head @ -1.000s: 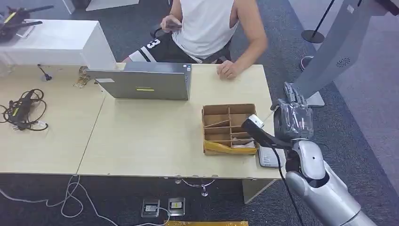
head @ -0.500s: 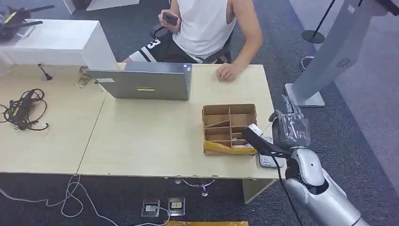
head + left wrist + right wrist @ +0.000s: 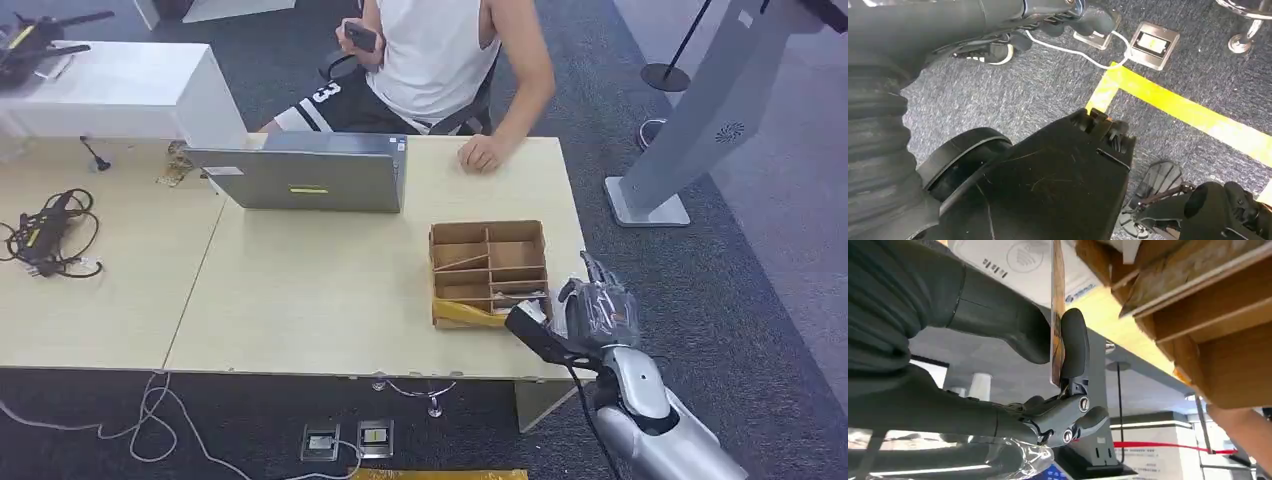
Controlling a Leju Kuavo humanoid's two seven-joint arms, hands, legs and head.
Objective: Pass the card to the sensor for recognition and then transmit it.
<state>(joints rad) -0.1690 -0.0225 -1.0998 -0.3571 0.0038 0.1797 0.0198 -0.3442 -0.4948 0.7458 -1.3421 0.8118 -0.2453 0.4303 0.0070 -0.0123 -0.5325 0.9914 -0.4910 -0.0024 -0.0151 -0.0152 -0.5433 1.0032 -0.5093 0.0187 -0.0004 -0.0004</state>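
Observation:
My right hand [image 3: 597, 312] hangs over the table's near right corner, beside the cardboard box [image 3: 488, 262]. In the right wrist view, thumb and a finger [image 3: 1074, 342] pinch a thin card [image 3: 1056, 300], seen edge-on. The card's far edge points at the white sensor pad [image 3: 1020, 260], which bears a contactless symbol, and stands close to it; whether they touch I cannot tell. My left hand [image 3: 878, 125] hangs low above the carpet, and its fingers are open.
A person in a white top [image 3: 440, 50] sits across the table holding a phone, one hand resting on the tabletop [image 3: 482, 152]. A grey laptop [image 3: 305, 178] stands mid-table, cables [image 3: 45, 235] lie at the left, and a grey kiosk stand [image 3: 700, 110] is on the right.
My right hand has come down and back toward the table's near edge with the card, now covering the spot where the sensor pad lay. The person raised the phone.

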